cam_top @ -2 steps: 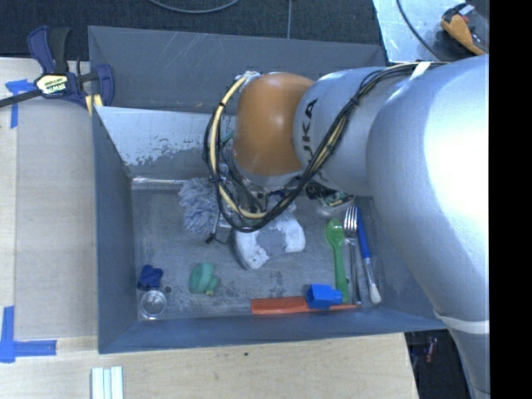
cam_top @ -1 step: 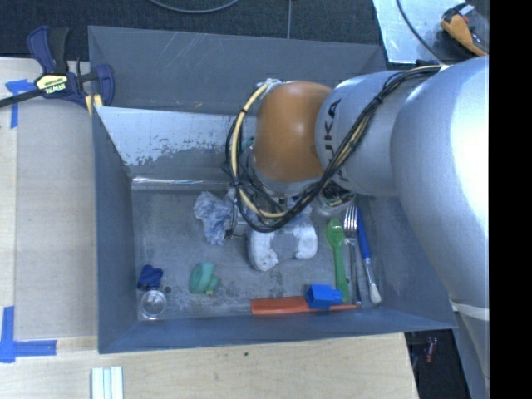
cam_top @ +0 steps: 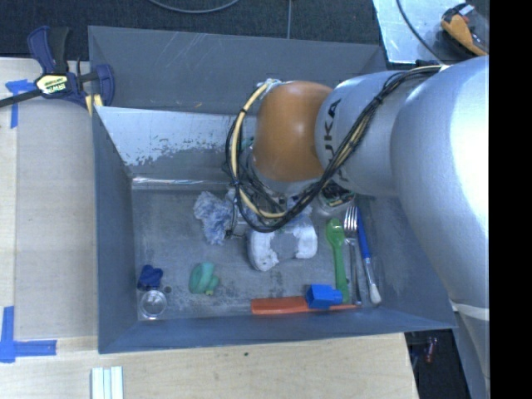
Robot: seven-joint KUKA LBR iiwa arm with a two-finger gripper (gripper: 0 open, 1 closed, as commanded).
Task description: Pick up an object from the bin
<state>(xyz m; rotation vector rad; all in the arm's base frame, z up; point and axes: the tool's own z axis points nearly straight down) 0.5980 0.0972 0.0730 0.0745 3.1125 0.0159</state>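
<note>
White crumpled lump lies mid-bin on the floor, just below the gripper, which hangs under the arm's orange cover (apart or together, I cannot tell). A blue-white crumpled rag lies just left of the gripper; a green spoon lies to the right.

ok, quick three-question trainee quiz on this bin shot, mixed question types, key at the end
1. True or false: in this view the green lump lies left of the metal fork.
2. Where does the orange-red bar lie? A) along the bin wall at the view's bottom B) up on the back slope C) in the far left corner
3. Fill in: the plastic utensil just left of the fork is ____ in colour.

Key: 1 true; 2 A; 3 green.
</note>
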